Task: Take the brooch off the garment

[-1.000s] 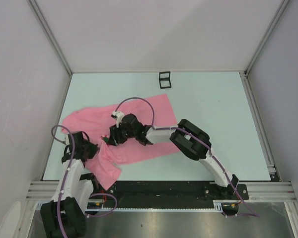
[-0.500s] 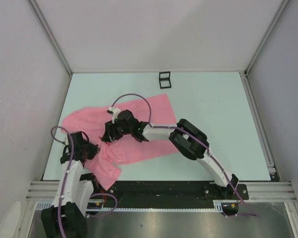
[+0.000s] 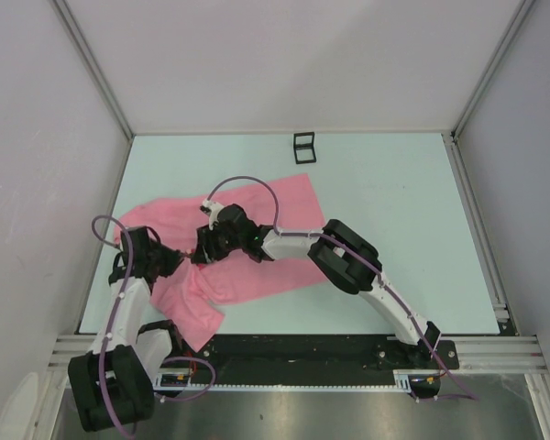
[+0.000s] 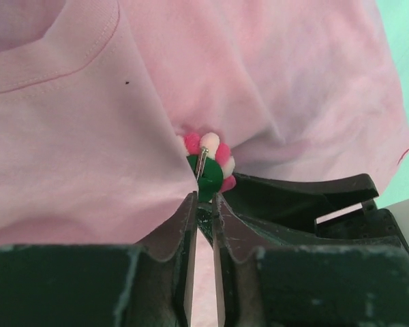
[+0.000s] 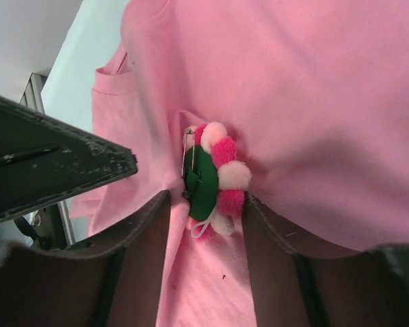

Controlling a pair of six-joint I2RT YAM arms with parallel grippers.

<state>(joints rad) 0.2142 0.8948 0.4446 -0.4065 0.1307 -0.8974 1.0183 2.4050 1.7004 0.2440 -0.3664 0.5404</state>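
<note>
Item: brooch, a pompom flower in pink and cream with a green back, its pin showing.
Location: on the garment, toward 8 o'clock of the cloth in the top view, with fabric bunched round it.
Claw, right gripper: fingers at 9 and 3 o'clock of the brooch, closing on it.
Claw, left gripper: fingers nearly together with a thin slit between them. The brooch's green back sits at their tips, at 12 o'clock. Whether it is gripped cannot be told.
Support: table, with the garment spread left of centre.
Other: black frame box, at the 12 o'clock edge, apart from the cloth.
</note>
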